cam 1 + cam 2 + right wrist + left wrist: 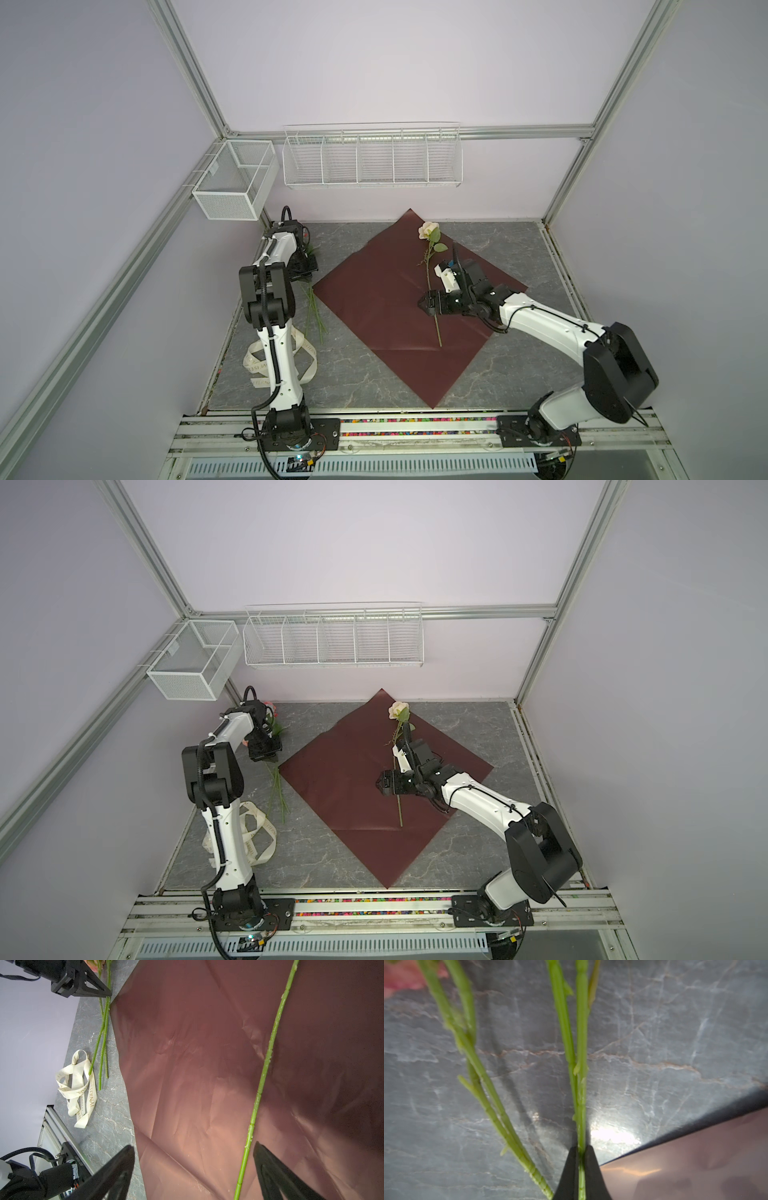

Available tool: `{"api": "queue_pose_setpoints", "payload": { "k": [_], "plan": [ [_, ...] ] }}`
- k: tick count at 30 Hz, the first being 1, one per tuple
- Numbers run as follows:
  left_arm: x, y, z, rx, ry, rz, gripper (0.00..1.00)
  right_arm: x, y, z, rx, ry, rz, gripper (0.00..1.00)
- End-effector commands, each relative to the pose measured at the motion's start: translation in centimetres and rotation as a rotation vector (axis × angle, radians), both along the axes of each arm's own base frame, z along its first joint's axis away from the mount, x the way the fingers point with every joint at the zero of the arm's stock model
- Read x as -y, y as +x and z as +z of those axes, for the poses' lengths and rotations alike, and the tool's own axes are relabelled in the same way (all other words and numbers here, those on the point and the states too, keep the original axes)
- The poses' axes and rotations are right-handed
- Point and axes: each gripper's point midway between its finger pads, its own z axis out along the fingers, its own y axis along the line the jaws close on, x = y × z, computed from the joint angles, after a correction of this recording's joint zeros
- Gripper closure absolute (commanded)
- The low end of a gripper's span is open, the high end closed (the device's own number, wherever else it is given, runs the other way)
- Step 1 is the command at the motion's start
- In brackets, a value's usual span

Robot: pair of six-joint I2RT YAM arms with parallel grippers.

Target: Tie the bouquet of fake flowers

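Note:
The fake flowers lie apart, not bunched. A cream rose [428, 230] with a long green stem [268, 1057] rests on the dark-red paper [374, 316]. My right gripper [193, 1145] is open just over that stem's lower half, and the stem runs close to one finger [270, 1167]. Several other stems [313, 309] lie on the table left of the paper, their pink heads [270, 706] mostly hidden behind my left arm. My left gripper [581, 1151] is shut on one of these stems [581, 1064], while two others [471, 1059] lie loose beside it.
A cream printed ribbon [299, 365] lies tangled near the left arm's lower link, close to the stem ends. White wire baskets [372, 160] hang on the back wall and one [232, 178] on the left frame. Bare grey marble table [519, 365] surrounds the paper.

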Motion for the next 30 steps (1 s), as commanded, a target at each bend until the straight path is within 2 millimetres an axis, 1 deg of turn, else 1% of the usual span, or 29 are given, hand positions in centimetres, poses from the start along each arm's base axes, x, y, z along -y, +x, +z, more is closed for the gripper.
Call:
{"api": "queue_pose_setpoints", "payload": {
  "k": [1,5,7,9,10,14,17,18,19,20,22,23,25,29,30],
  "plan": [
    [0.5,-1.3,2.5,0.01,-0.034,-0.034,0.96,1.2,-0.8,0.8,0.039,-0.024,-0.014,0.08],
    [1.0,-1.9,4.6,0.083,-0.054,-0.043,0.96,2.2,-1.1,1.3,0.06,-0.03,-0.05,0.09],
    [1.1,-2.5,5.7,0.113,-0.056,-0.034,0.97,3.0,-1.1,1.5,0.078,-0.038,-0.089,0.1],
    [1.2,-3.2,6.8,0.13,-0.058,-0.014,0.98,3.6,-0.9,2.2,0.104,-0.039,-0.127,0.11],
    [1.8,-3.4,7.4,0.147,-0.085,-0.02,0.98,4.3,-1.3,1.4,0.095,-0.058,-0.147,0.11],
    [4.3,-4.2,9.3,0.19,-0.142,-0.047,0.99,5.7,-1.4,1.4,0.115,-0.074,-0.211,0.11],
    [8.0,-3.9,10.4,0.241,-0.231,-0.09,0.98,6.6,-1.5,1.6,0.127,-0.089,-0.244,0.11],
    [9.2,-3.6,10.6,0.259,-0.268,-0.093,0.99,6.8,-1.5,1.6,0.13,-0.093,-0.248,0.11],
    [10.8,-3.2,10.8,0.278,-0.321,-0.113,0.99,7.0,-1.6,1.7,0.135,-0.095,-0.254,0.11],
    [11.7,-3.1,10.8,0.272,-0.336,-0.119,0.99,7.2,-1.6,1.7,0.138,-0.099,-0.259,0.11],
    [12.8,-2.7,10.3,0.263,-0.324,-0.104,0.99,7.7,-1.8,1.7,0.14,-0.109,-0.264,0.11],
    [14.0,-2.6,10.2,0.267,-0.345,-0.124,0.99,7.9,-2.0,1.7,0.142,-0.117,-0.268,0.11],
    [15.4,-2.7,9.5,0.255,-0.343,-0.141,0.99,8.6,-2.2,1.5,0.145,-0.132,-0.282,0.11],
    [20.5,-3.2,8.3,0.226,-0.371,-0.224,0.99,9.8,-2.4,1.1,0.14,-0.137,-0.315,0.11],
    [21.5,-3.3,8.0,0.226,-0.37,-0.234,0.99,10.0,-2.4,1.1,0.14,-0.137,-0.32,0.11]
  ]
}}
